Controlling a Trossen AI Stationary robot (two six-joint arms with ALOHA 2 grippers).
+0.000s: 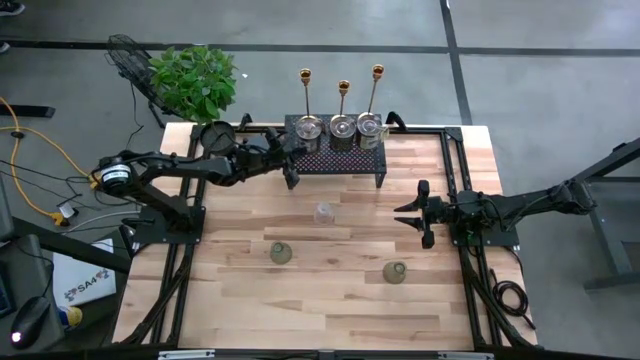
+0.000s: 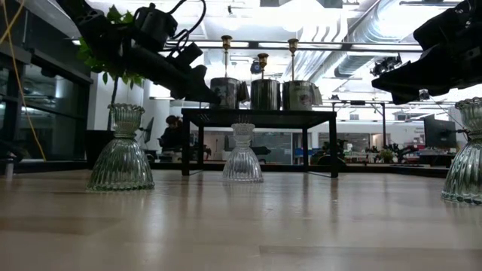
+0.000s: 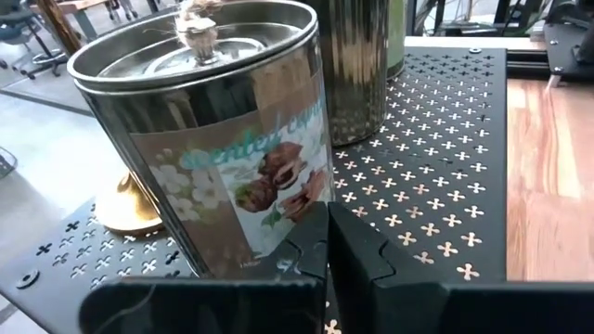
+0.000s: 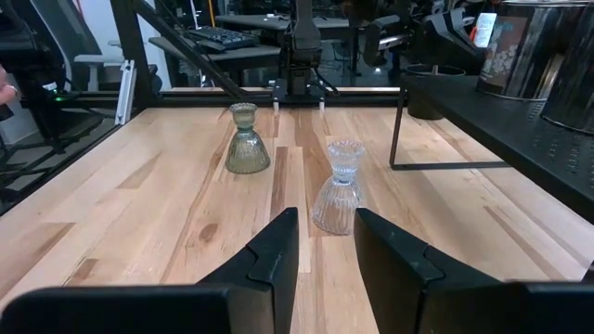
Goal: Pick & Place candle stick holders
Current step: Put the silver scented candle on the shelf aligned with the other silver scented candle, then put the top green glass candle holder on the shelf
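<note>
Three silvery tin cups point(image 1: 343, 127) stand in a row on the black mesh rack point(image 1: 335, 160), with three slim gold candlesticks point(image 1: 343, 88) behind them. My left gripper point(image 3: 327, 237) is shut, its fingertips low against the labelled left tin point(image 3: 213, 121), just above the rack's top. A clear glass holder point(image 1: 323, 213) and two greenish ones point(image 1: 281, 253) point(image 1: 395, 272) stand upright on the wooden table. My right gripper point(image 1: 410, 212) is open and empty at the right, pointing toward the clear holder point(image 4: 339, 186). My left gripper's shut fingertips point(image 3: 311, 232) stand at the lower wall point(image 3: 251, 232) of the left tin, coming level from the table's left side. I cannot tell whether they touch it. The tin stands upright on the rack.
A round black pot point(image 1: 215, 135) with a green plant point(image 1: 195, 80) stands at the far left corner beside the left arm. Black frame rails point(image 1: 455, 170) run along the table's sides. Bare wood lies toward the near edge point(image 1: 320, 320).
</note>
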